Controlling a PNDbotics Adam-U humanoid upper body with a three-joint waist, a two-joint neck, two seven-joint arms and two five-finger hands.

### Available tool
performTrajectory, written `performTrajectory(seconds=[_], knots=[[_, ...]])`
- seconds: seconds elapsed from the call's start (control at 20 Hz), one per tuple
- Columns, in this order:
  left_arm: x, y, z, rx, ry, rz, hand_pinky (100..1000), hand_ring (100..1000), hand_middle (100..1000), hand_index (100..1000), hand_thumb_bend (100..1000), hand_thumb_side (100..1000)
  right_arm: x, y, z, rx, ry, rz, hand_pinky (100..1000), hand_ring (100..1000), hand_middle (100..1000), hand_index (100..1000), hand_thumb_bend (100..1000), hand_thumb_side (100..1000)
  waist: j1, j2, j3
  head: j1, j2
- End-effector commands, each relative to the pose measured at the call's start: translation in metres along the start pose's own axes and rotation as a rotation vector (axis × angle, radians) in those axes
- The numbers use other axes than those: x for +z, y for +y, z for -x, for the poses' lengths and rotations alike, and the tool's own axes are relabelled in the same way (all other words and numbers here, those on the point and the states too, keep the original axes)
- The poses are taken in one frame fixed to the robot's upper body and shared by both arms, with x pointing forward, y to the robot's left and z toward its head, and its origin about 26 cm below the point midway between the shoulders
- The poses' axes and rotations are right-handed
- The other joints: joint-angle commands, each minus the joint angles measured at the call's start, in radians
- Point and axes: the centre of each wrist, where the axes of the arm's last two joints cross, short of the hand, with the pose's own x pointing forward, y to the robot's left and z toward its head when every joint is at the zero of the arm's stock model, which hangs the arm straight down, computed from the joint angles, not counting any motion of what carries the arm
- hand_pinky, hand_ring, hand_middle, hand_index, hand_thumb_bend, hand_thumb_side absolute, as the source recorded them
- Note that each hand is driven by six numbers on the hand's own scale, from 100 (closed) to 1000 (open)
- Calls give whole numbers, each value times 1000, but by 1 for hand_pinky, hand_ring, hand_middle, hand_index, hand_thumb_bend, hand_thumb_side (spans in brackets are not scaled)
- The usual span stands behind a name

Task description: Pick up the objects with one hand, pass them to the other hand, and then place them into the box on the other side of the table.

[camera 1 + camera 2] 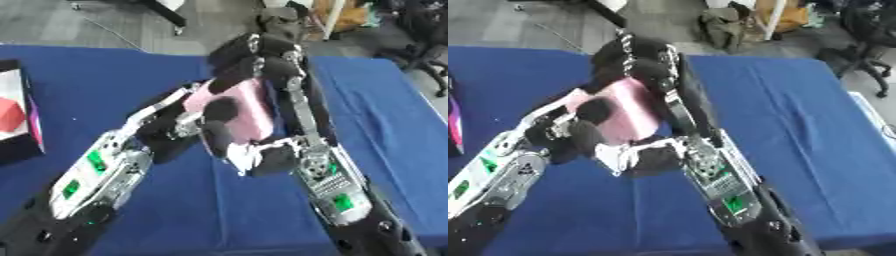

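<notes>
Meeting above the blue table (385, 125), both hands are seen closed around one pink object (249, 107), a flat, pale pink block held up off the cloth between them. The right hand (276, 52) is reached in from the lower right, its forearm running up the lower right of the left eye view, and its dark fingers (236, 50) are curled over the far upper edge of the pink object while its thumb side is set against the near lower edge. The left hand (210, 122) is brought in from the lower left, just below and to the left of the right hand, and its black thumb is pressed onto the near face of the pink object, with its fingers hidden behind the block. Whether the weight is carried by one hand or shared cannot be told. The pink object is thus found between the two palms, touching both, tilted with its upper end toward the far side of the table. Well to the left of the left hand, at the table's left edge, a dark box (31, 127) is partly shown, with a white lining and a red item (9, 114) lying inside it. Beyond the hands, grey floor and an office chair (866, 30) are visible past the table's far edge
</notes>
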Motion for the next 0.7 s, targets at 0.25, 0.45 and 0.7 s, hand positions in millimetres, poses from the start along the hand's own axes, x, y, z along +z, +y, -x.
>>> performTrajectory(seconds=[0.25, 0.45, 0.7], knots=[[1, 2, -1, -28, 17, 4, 656, 421, 225, 291, 316, 377, -7, -4, -3, 21, -27, 0, 899, 955, 932, 907, 238, 572, 6, -16, -1, -1, -2], [1, 2, 0, -25, 18, 4, 657, 420, 224, 291, 313, 378, -7, -4, -3, 15, -26, -10, 890, 937, 933, 921, 226, 574, 6, -16, -2, -2, -2], [3, 5, 1, -22, 6, -21, 657, 420, 226, 292, 262, 424, -9, -4, -3, 7, -33, -14, 892, 925, 933, 932, 217, 568, 6, -15, -3, 0, -2]])
